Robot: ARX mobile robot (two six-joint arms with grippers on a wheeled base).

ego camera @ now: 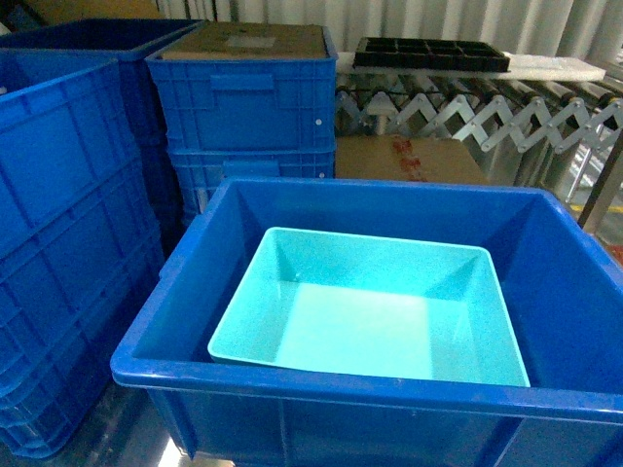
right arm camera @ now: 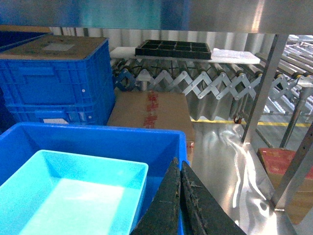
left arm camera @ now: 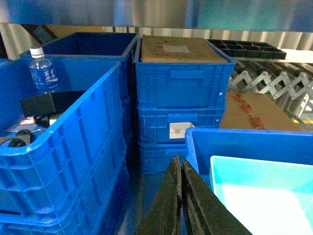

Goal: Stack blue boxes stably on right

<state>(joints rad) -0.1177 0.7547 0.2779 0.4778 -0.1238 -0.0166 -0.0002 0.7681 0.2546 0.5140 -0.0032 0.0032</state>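
We see one turquoise tub lying inside the big blue crate, nothing stacked on it; left gripper and right gripper pressed together, empty, so the stacking seems barely begun.

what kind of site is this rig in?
Likely a warehouse or logistics floor: stacked dark blue crates, an expandable roller conveyor, and taped cardboard cartons on the floor.
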